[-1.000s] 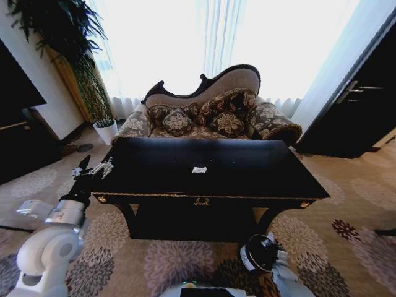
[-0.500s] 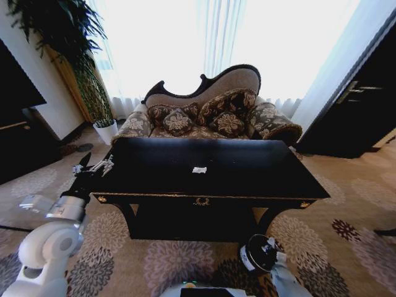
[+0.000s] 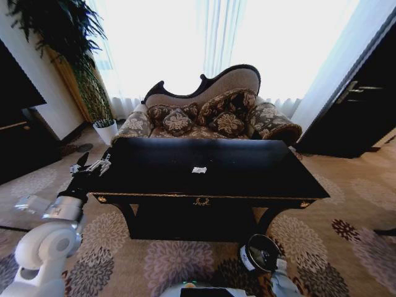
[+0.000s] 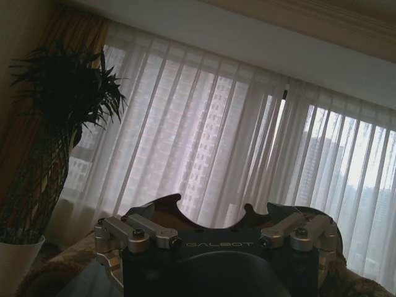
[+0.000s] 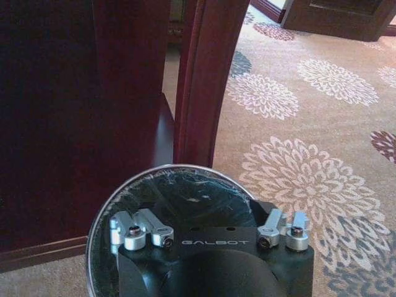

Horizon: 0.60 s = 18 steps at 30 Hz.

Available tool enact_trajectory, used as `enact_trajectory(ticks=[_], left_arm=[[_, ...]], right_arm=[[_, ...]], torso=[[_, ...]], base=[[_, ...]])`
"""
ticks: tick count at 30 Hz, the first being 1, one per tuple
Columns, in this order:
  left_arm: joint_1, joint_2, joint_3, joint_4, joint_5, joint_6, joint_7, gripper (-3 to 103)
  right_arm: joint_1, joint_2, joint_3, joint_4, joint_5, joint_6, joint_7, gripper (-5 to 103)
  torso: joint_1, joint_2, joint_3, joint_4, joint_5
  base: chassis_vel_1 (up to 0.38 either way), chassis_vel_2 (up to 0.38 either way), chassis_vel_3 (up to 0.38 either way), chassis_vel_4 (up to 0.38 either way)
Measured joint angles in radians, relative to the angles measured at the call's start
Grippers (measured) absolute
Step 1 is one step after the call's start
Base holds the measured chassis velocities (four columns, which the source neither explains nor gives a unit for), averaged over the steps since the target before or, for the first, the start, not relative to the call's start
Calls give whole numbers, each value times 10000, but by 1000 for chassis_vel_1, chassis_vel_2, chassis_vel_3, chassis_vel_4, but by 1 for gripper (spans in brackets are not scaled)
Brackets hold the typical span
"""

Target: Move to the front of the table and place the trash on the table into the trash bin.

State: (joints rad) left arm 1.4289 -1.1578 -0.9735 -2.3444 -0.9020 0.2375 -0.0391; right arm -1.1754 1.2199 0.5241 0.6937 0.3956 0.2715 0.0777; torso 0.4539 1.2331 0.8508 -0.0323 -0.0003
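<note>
A white crumpled scrap of trash (image 3: 198, 169) lies near the middle of the glossy black table (image 3: 260, 173). My left gripper (image 3: 91, 166) hovers open and empty at the table's left end, well above the top; the left wrist view shows the left gripper (image 4: 213, 232) facing the curtains. The black trash bin (image 3: 261, 252) stands on the carpet by the table's front right leg. My right gripper (image 5: 210, 216) is open just above the bin's pale rim (image 5: 167, 170), with nothing visible between its fingers. The bin's liner looks dark inside.
A patterned sofa (image 3: 204, 111) stands behind the table, with a white plant pot (image 3: 106, 130) and a tall plant at the back left. A dark cabinet (image 3: 18, 145) is at the left, a dark door (image 3: 365, 105) at the right. Floral carpet surrounds the table.
My right arm has moved slightly down at the bin's rim, its gripper opening. My left gripper has shifted slightly left along the table's end.
</note>
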Motion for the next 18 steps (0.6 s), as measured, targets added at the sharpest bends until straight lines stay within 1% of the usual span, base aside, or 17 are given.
enact_trajectory(ticks=[1, 2, 3, 5, 6, 7, 8, 9, 11, 12, 13, 14, 16, 17, 18], left_arm=[[0, 0, 0, 0, 0, 0, 0, 100], [8, 18, -46, -40, -46, 0, 0, 100], [8, 31, -71, -56, -69, 0, 0, 100], [-33, 98, -201, -89, -250, 10, 0, 100], [-33, 98, -201, -89, -250, 10, 0, 100], [-71, 107, -228, -47, -300, 10, 1, 100], [-103, 117, -226, 28, -327, 9, 4, 100], [-153, 133, -198, 139, -337, -3, 5, 100], [-218, 155, -147, 215, -365, -16, 8, 100], [-218, 155, -147, 215, -365, -16, 8, 100], [-257, 172, -116, 220, -399, -21, 10, 100], [-273, 181, -99, 216, -412, -22, 10, 100], [-303, 188, -6, 158, -426, -23, 13, 100], [-303, 188, -6, 158, -426, -23, 13, 100], [-322, 188, 53, 134, -426, -23, 14, 100]], right_arm=[[0, 0, 0, 0, 0, 0, 0, 80], [-158, 3, 10, 199, 100, 0, -102, 86], [-262, 11, 26, 334, 149, 0, -207, 86], [-879, 105, 142, 1073, 180, 125, -996, 96], [-879, 105, 142, 1073, 180, 125, -996, 96], [-1189, 211, 290, 1385, -157, 250, -1435, 99], [-1375, 302, 461, 1605, -506, 383, -1811, 100], [-1602, 406, 731, 1911, -975, 555, -2242, 100], [-1988, 553, 1088, 2470, -1421, 661, -2821, 100], [-1988, 553, 1088, 2470, -1421, 661, -2821, 100], [-2263, 624, 1261, 2899, -1516, 662, -3132, 100], [-2408, 649, 1355, 3130, -1532, 660, -3285, 100], [-2999, 684, 1756, 3983, -1456, 720, -4056, 100], [-2999, 684, 1756, 3983, -1456, 720, -4056, 100], [-3202, 687, 1923, 4263, -1326, 875, -4537, 100]], torso=[[0, 0, 0, 0, 0], [0, 0, 0, 1, 1], [1, 0, 0, 0, -1], [0, 0, 0, 0, 1], [0, 0, 0, 0, 1], [0, 1, 0, -3, 4], [-1, 1, 0, -6, 6], [-1, 1, 0, -3, 1], [-1, 0, -1, -1, -6], [-1, 0, -1, -1, -6], [0, 0, 0, -1, 5], [0, 0, 0, -1, 6], [0, 1, 0, -2, -4], [0, 1, 0, -2, -4], [0, 1, 0, -3, 0]], base=[[0, 0, 0, 0], [0, 0, 0, 0], [0, 0, 0, 0], [0, 0, 0, 0], [0, 0, 0, 0], [0, 0, 0, 0], [0, 0, 0, 0], [0, 0, 0, 0], [0, 0, 0, 0], [0, 0, 0, 0], [0, 0, 0, 0], [0, 0, 0, 0], [0, 0, 0, 0], [0, 0, 0, 0], [0, 0, 0, 0]])
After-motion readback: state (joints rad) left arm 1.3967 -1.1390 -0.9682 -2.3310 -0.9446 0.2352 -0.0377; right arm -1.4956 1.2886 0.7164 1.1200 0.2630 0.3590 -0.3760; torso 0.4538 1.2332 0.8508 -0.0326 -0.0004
